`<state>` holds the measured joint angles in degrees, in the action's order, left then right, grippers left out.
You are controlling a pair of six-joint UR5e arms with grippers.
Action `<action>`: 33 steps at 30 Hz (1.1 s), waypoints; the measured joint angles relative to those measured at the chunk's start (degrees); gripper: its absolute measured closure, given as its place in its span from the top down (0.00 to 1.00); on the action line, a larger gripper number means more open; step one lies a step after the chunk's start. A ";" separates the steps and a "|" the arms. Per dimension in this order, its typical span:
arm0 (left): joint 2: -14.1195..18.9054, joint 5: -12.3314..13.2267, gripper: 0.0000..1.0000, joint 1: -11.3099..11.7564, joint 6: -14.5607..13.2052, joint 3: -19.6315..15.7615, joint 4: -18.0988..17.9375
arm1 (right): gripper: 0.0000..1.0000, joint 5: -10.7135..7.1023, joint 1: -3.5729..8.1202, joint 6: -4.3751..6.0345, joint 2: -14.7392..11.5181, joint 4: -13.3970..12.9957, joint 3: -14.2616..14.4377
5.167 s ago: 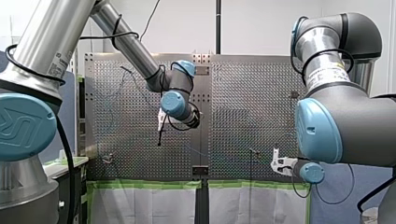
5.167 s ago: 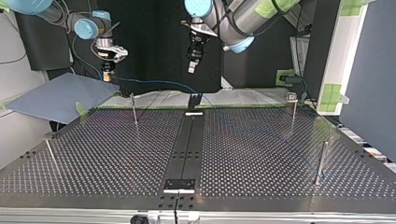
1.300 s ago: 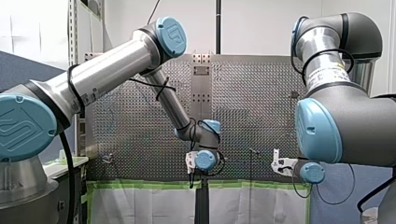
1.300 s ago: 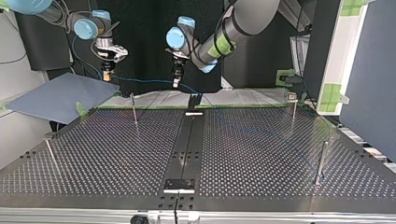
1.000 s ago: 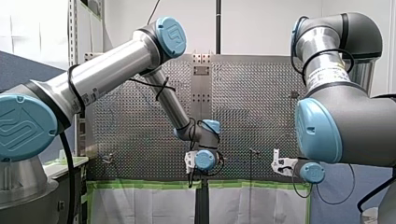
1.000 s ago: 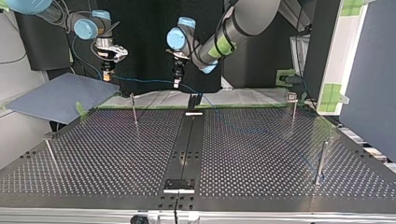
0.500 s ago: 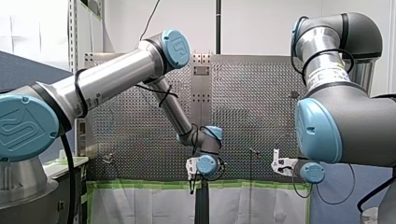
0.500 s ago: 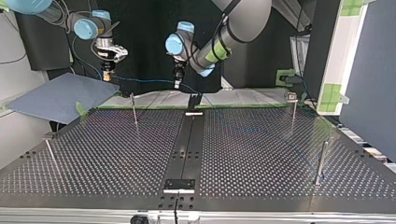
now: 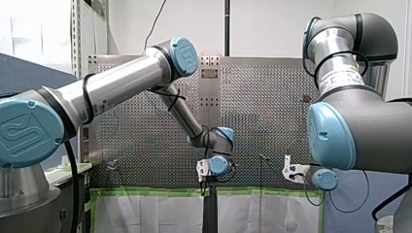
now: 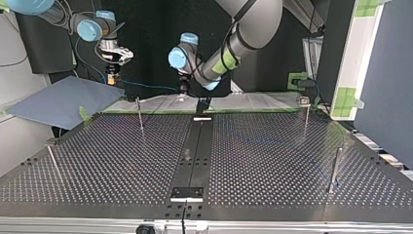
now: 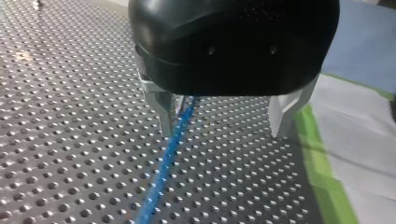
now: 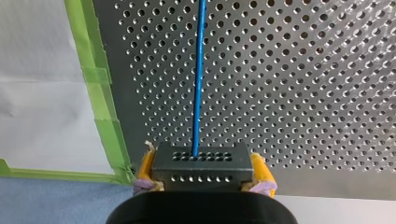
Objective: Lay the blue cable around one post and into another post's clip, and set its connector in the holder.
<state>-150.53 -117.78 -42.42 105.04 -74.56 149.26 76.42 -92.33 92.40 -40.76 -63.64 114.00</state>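
Observation:
The blue cable (image 12: 198,74) runs straight ahead from a dark perforated connector (image 12: 201,164), and my right gripper (image 12: 201,173) is shut on that connector with its yellow pads. At the top view's far left, my right gripper (image 10: 112,79) holds it above the table's far edge, and the cable (image 10: 156,87) hangs from there toward the middle. My left gripper (image 10: 183,91) hovers over this stretch. In the left wrist view my left gripper (image 11: 224,122) is open, with the cable (image 11: 172,142) passing between its metal fingers (image 11: 162,109), close to one of them.
Thin posts stand on the perforated table (image 10: 272,161): one far left (image 10: 140,114), one far right (image 10: 306,117), one near right (image 10: 334,168). A small black fixture (image 10: 203,104) sits at the far end of the dark centre strip. Green tape (image 11: 322,168) edges the table.
My left arm has swung down from high over the table's far side to the cable and settled lower over it, fingers astride it. My right arm has held still.

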 joint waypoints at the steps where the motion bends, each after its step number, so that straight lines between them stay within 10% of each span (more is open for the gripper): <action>1: -0.01 0.03 0.99 0.05 0.02 0.55 0.11 | 0.00 0.02 0.00 -0.04 -0.01 0.05 0.00; 9: 0.01 0.08 0.99 0.29 -0.43 2.48 2.14 | 0.00 0.04 0.00 -0.17 0.00 0.05 -0.01; 20: 0.03 0.18 0.16 -0.52 -2.93 2.59 3.04 | 0.00 0.05 -0.07 -0.18 -0.01 -0.07 -0.03; 33: 0.03 0.91 0.02 -0.46 -3.13 2.60 3.20 | 0.00 0.04 -0.17 -0.26 0.01 0.16 0.02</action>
<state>-150.50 -116.87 -42.87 101.92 -71.96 152.46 76.47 -92.50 92.14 -40.75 -63.48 114.02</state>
